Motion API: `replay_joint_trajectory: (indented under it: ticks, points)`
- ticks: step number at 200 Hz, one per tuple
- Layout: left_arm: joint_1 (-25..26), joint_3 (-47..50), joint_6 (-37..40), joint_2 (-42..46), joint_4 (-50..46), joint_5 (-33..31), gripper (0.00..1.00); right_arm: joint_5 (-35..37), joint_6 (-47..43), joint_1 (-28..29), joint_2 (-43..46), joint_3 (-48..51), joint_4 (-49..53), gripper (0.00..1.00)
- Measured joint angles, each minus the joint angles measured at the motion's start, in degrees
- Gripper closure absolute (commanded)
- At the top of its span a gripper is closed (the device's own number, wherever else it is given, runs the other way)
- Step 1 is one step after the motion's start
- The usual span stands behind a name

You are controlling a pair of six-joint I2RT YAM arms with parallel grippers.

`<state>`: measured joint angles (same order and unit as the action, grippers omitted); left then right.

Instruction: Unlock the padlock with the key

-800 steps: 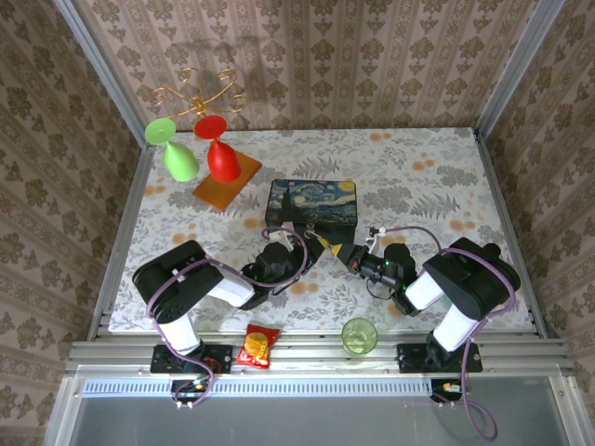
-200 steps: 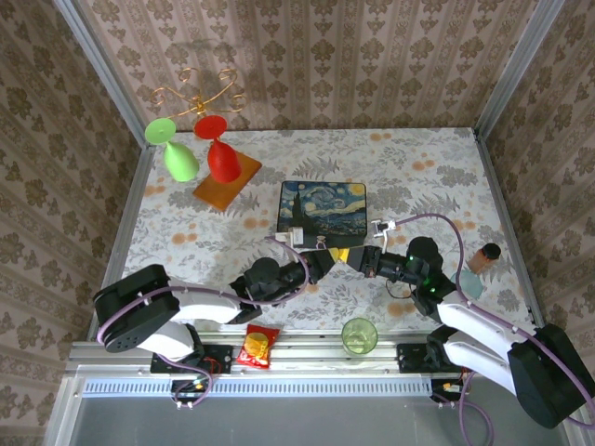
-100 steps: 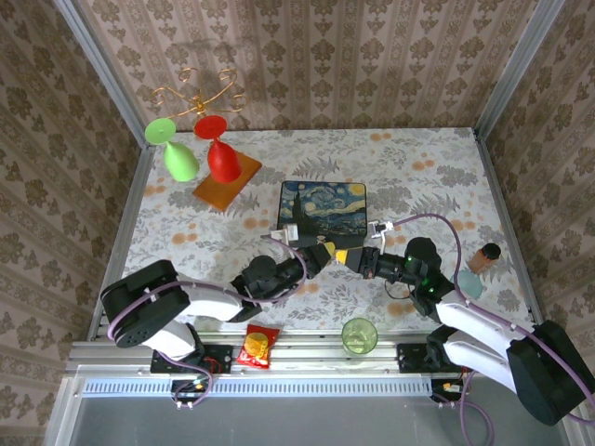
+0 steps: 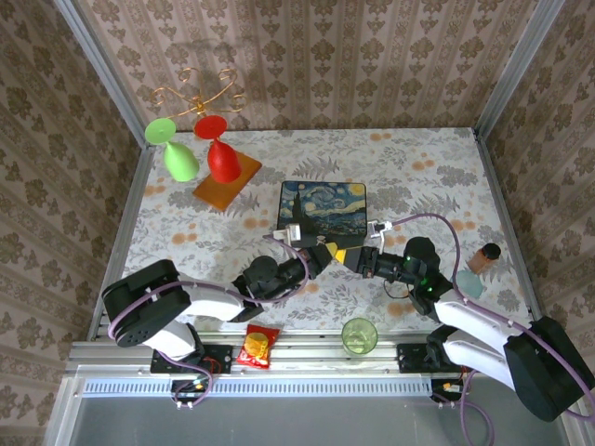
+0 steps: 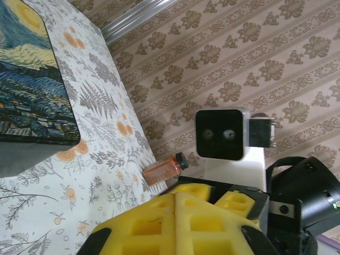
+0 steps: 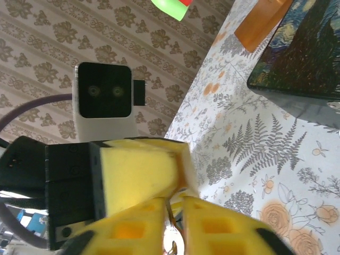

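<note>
Top external: left fingers (image 4: 322,249) and right fingers (image 4: 346,255) remain tip-to-tip before the box (image 4: 323,206), barely shifted. Right opening; left pinch thin metal piece (image 6: 170,211), likely the key. Padlock hidden between tips; hand-over from right to left probably underway.

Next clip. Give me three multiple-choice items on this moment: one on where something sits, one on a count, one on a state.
1. Where does the green cup stand?
A) against the far wall
B) at the near edge of the table
C) in the far left corner

2. How many goblets stand at the far left?
A) one
B) two
C) four

3. The lid of the painted box is:
A) shut
B) propped open
C) lying off beside it

Answers: 1 B, the cup stands right by the front rail. 2 B, there is one green goblet and one red goblet. 3 A, the top view shows the painting lying flat over the whole box.
</note>
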<state>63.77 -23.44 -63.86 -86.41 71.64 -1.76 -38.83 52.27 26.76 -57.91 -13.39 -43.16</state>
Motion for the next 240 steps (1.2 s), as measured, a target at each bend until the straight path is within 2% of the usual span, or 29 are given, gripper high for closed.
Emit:
replay_joint_trajectory:
  ticks: [15, 38, 56, 79, 128, 156, 175, 240]
  points:
    - [-0.1, 0.0, 0.0, 0.1, 0.9, 0.0, 1.0, 0.9, -0.4, -0.3, 0.1, 0.0, 1.0, 0.34]
    - [-0.1, -0.5, 0.0, 0.9, 0.4, 0.0, 1.0, 1.2, -1.2, -0.4, 1.0, 0.0, 1.3, 0.33]
    - [-0.1, -1.2, 0.0, 1.5, 0.0, 0.1, 1.0, 1.1, -1.0, -0.4, 1.2, 0.0, -0.6, 0.41]
    - [-0.2, -1.5, 0.0, 1.7, 0.3, 0.1, 1.0, 0.4, 0.3, -0.3, 0.7, 0.4, -5.2, 0.56]
    - [-1.1, -1.9, -0.7, 0.9, 1.2, 0.7, 1.0, -0.4, 2.2, 0.4, -0.2, 1.2, -12.5, 0.68]
    - [-1.1, -2.1, -0.9, 0.9, 1.3, 0.9, 1.0, -0.4, 2.4, 0.5, -0.2, 1.6, -13.7, 0.7]
    - [-1.2, -2.1, -1.1, 1.0, 1.4, 1.1, 1.0, -0.4, 2.4, 0.5, -0.2, 1.7, -13.7, 0.76]
    - [-1.2, -2.2, -1.3, 1.7, 1.4, 1.1, 1.0, -0.4, 2.8, 0.9, -0.3, 1.9, -14.8, 0.71]
